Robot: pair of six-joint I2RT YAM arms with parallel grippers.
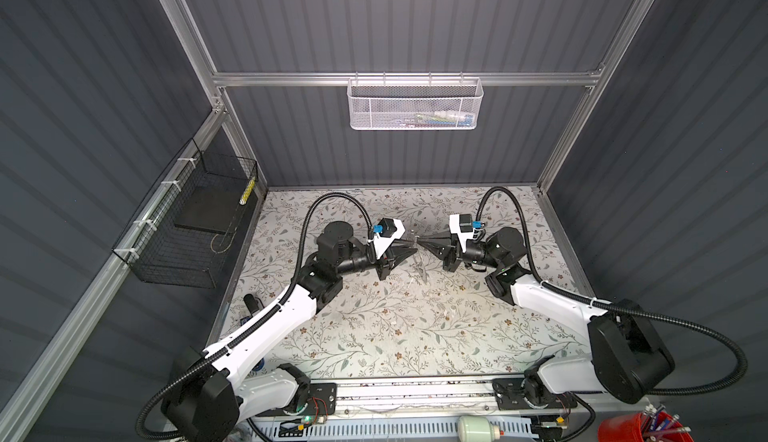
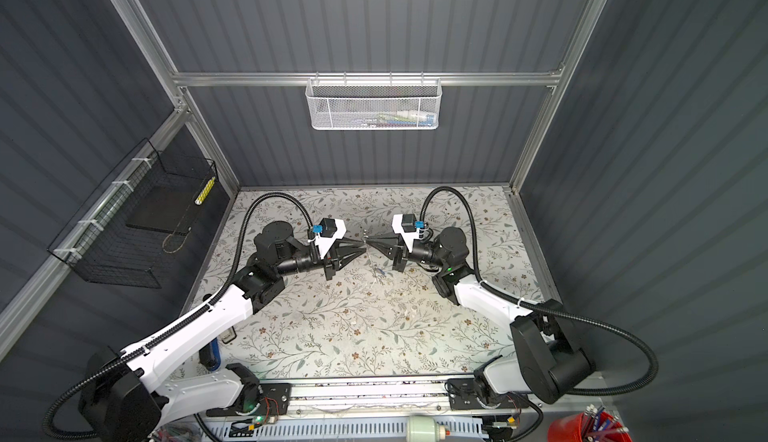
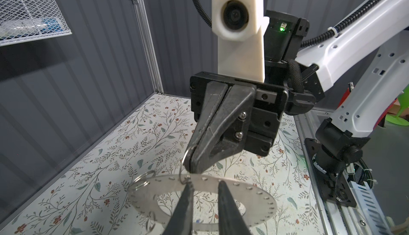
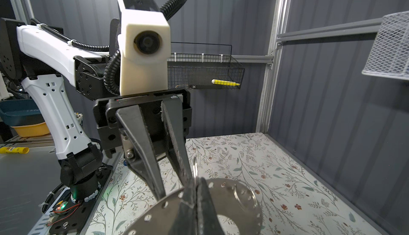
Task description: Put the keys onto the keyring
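My two grippers meet tip to tip above the middle of the floral mat in both top views. My right gripper [image 4: 195, 184] is shut on a thin steel keyring [image 4: 194, 167] that stands upright at its tips. That keyring [image 3: 186, 156] hooks into a hole in the rim of a grey round disc [image 3: 254, 200] that has holes all round its edge. My left gripper [image 3: 203, 184] is open, its fingertips [image 3: 187, 187] at the disc's rim, one touching the held keyring. Two more keyrings [image 3: 141, 178] hang from the disc. The keys cannot be made out in any view.
A white mesh basket [image 1: 415, 105] hangs on the back wall. A black wire basket [image 1: 187, 227] with a yellow marker is fixed to the left wall. A red cup of pens [image 1: 640, 423] stands at the front right. The floral mat [image 1: 374, 327] covers the table.
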